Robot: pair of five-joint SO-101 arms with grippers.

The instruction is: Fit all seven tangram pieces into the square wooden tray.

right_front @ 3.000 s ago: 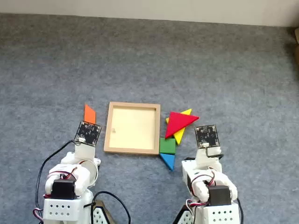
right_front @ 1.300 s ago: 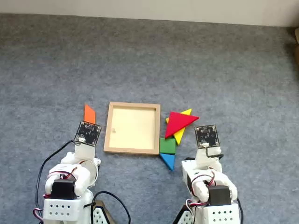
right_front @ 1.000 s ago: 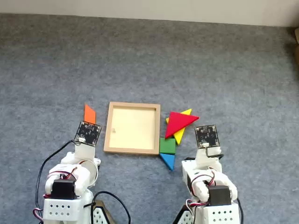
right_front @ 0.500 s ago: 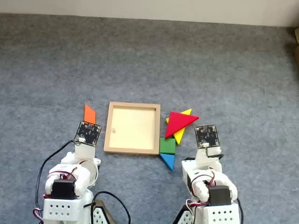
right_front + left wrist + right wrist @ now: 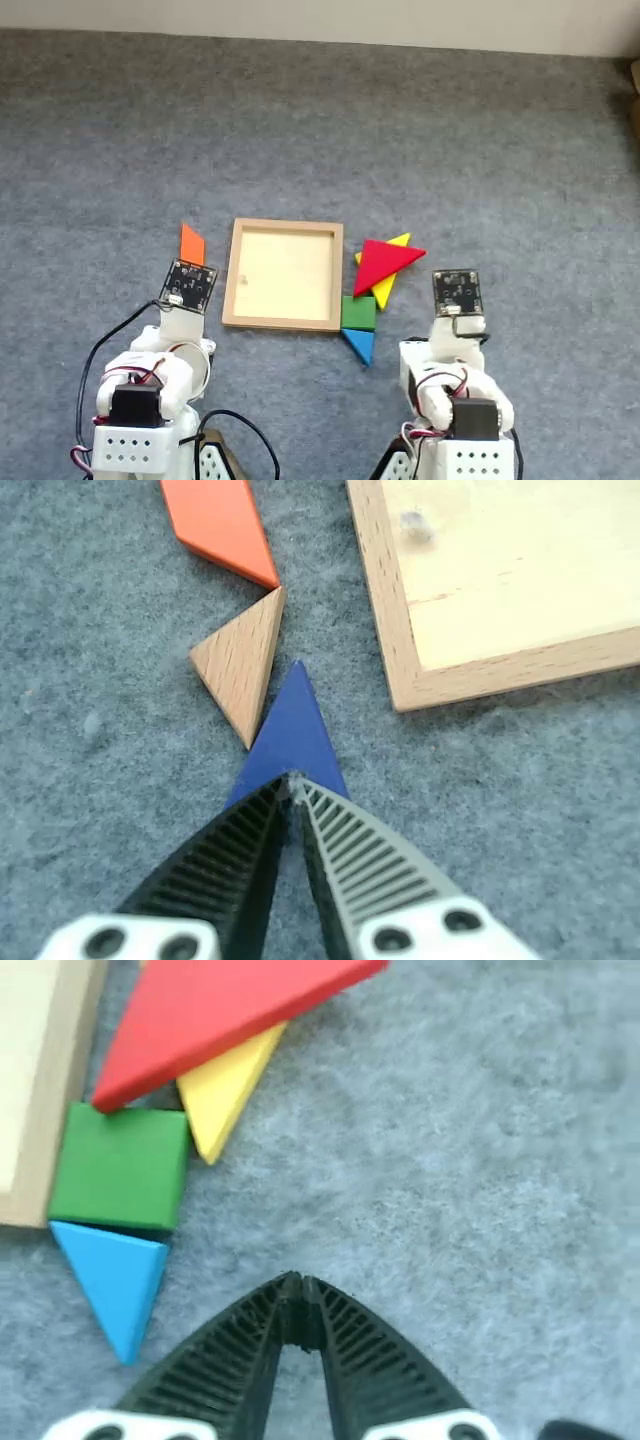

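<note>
The square wooden tray (image 5: 229,275) lies bare between the arms, its rim (image 5: 385,610) also in the left wrist view. An orange parallelogram (image 5: 218,525), a plain wooden triangle (image 5: 240,665) and a dark blue triangle (image 5: 292,735) lie left of it. My left gripper (image 5: 291,780) is shut, tips at the dark blue triangle's near edge. Right of the tray a red triangle (image 5: 220,1010) overlaps a yellow one (image 5: 230,1090); a green square (image 5: 122,1167) and a light blue triangle (image 5: 115,1275) sit nearer. My right gripper (image 5: 292,1282) is shut over bare carpet, right of the light blue triangle.
Everything rests on grey carpet (image 5: 320,130), with wide free room beyond the tray. The left arm (image 5: 188,285) and right arm (image 5: 457,292) stand at the near edge. The green square (image 5: 358,312) touches the tray's near right corner.
The right arm has shifted a little to the right, away from the pieces. The left arm and all pieces are where they were.
</note>
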